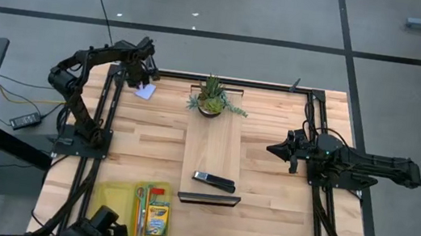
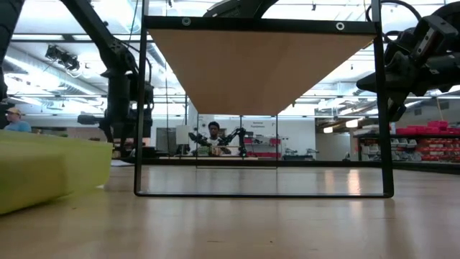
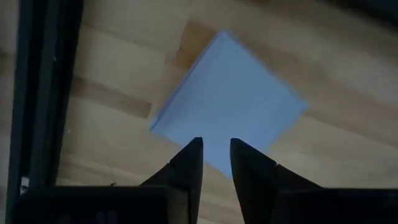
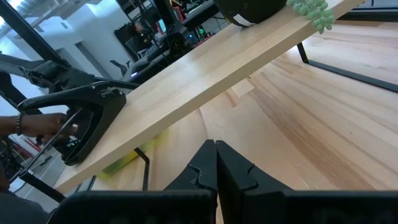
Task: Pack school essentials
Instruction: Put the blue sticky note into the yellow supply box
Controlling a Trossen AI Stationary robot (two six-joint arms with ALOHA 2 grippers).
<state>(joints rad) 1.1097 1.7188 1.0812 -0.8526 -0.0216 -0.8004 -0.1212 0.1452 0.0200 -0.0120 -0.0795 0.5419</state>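
Left hand hovers over the pad at the surface's far left corner, its fingers parted only narrowly, tips over the pad's near corner and not gripping it. The pad lies flat beside the dark frame rail, so a clean pick probably means spreading wider, lowering until one finger slips under an edge, then pinching at that corner without scraping the wood. From there it would travel to the yellow tray at the near left corner, where the crayons already lie. Right hand waits with fingers pressed together over the right side, clear of the plant and stapler on the board.
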